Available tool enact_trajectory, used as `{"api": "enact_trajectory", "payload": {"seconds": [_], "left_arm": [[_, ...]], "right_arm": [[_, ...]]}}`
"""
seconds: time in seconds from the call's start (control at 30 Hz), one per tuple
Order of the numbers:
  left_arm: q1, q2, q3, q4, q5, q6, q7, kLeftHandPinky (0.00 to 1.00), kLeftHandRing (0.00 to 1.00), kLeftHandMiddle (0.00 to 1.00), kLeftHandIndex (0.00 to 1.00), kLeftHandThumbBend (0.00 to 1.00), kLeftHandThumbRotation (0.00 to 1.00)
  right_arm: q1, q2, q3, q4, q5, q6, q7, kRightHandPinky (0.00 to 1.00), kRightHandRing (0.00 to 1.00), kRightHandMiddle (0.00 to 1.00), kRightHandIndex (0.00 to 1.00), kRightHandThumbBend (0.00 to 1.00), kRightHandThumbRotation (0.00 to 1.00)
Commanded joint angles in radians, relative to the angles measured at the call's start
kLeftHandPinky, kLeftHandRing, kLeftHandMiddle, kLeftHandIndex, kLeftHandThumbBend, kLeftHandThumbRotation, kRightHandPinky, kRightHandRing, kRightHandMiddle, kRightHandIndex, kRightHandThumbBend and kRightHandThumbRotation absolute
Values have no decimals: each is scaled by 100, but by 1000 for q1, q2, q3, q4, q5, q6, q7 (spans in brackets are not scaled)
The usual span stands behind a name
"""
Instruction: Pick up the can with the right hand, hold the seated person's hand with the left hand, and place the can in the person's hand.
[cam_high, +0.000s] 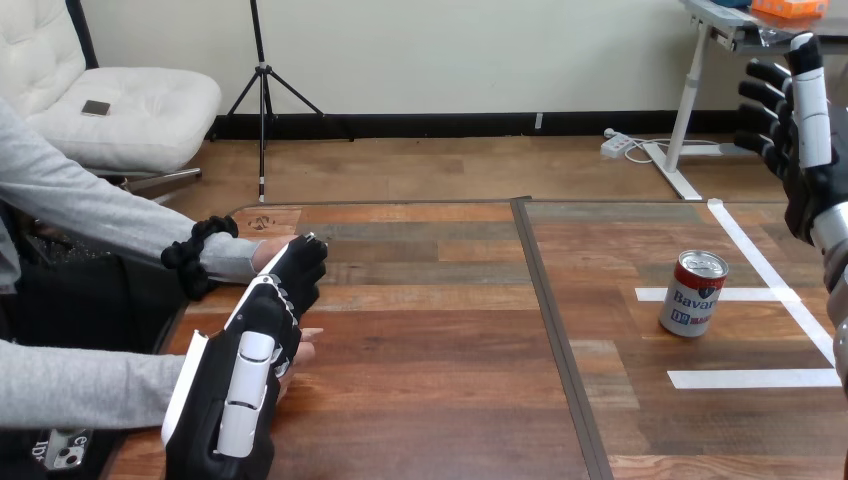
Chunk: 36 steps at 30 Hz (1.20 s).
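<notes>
Left hand, well left of the can, is open at the person's hand; right hand raised beyond the can, loose-fingered, empty; bare table between.

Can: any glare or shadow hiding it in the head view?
Head view: the can stands evenly lit on the table, unhidden; its metal top shines a little, no glare washes out its side; the right hand, raised, casts no shadow on it.

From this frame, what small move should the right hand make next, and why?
Probably lower the right hand toward the can. The can stands upright and untouched on the table, that hand is open well above it, and the left hand lies over the person's hand.
</notes>
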<state>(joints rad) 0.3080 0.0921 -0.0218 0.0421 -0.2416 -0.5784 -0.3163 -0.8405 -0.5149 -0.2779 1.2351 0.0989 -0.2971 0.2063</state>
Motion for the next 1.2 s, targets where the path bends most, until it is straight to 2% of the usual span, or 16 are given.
{"api": "enact_trajectory", "payload": {"seconds": [0.0,0.37,0.53,0.77,0.87,1.0,1.17], "left_arm": [[-41,-18,6,-18,7,-13,9,94,93,91,89,64,98],[-35,-17,3,-27,13,-9,15,94,93,92,90,63,98],[-35,-16,3,-23,9,-14,14,94,93,92,90,63,98],[-38,-8,6,-18,-4,-16,-1,94,94,92,90,64,98],[-40,-7,8,-18,-5,-15,-2,94,94,92,90,64,97],[-41,-8,11,-14,-5,-19,-5,94,93,92,89,64,96],[-41,-8,14,-11,2,-24,-4,94,93,92,89,65,96]], "right_arm": [[-85,-21,4,14,-11,13,-11,88,93,91,89,100,100],[-77,-12,9,22,-19,21,-20,95,96,96,93,100,85],[-67,-14,30,24,-50,21,-33,95,97,97,94,100,83],[-55,-10,35,27,-61,20,-41,95,99,98,95,100,79],[-56,-10,46,27,-78,41,-60,95,99,99,95,100,76],[-50,-16,78,28,-122,43,-97,93,100,99,95,100,73],[-49,-16,79,29,-132,50,-102,92,100,99,94,100,64]]}}
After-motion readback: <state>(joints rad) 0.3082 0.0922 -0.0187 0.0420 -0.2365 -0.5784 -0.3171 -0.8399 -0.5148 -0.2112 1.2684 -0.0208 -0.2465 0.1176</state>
